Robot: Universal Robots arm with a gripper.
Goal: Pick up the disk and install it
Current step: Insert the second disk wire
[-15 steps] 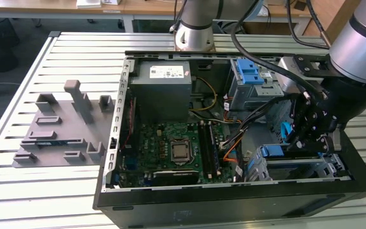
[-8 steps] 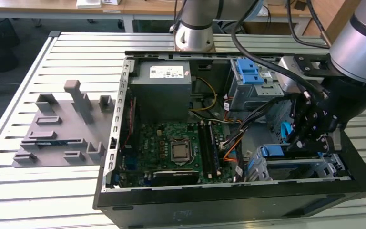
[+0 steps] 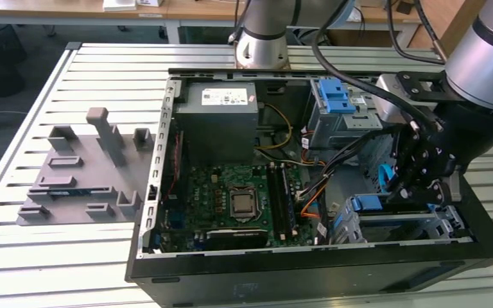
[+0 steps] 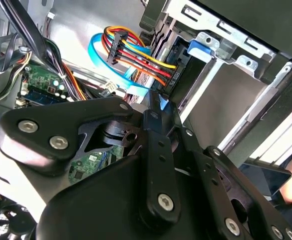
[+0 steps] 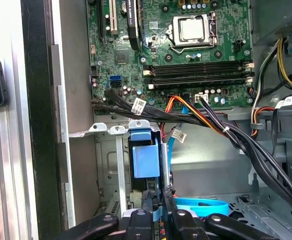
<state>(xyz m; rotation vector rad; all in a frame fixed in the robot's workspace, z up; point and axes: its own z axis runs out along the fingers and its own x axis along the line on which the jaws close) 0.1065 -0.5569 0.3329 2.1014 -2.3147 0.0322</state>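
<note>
while my arm reaches down into the open computer case [image 3: 156, 192] at the exterior view's right, my gripper [image 3: 425, 183] hangs just above the near drive cage [image 3: 400, 224], where the blue tab of the disk [image 3: 368, 204] shows in its slot. the far cage with two blue tabs [image 3: 336, 96] stands beside the grey power supply [image 3: 221, 112], and the motherboard [image 3: 238, 199] lies on the case floor. on the table to the exterior view's left sits a grey fixture [image 3: 84, 173].

in the second wrist view, my black linkages [image 4: 155, 165] crowd the foreground; a blue tab [image 4: 200, 46] sits at the cage mouth behind a bundle of coloured cables [image 4: 136, 55].

in the first wrist view, my fingers [image 5: 146, 197] are part open at the edge of the disk's blue carrier [image 5: 146, 160], which stands edge-on in the cage bay. i judge the disk partly seated. doing this well means keeping the rails square to the slot guides and pressing straight, clear of the blue data cable [image 5: 200, 205] lying beside it.
</note>
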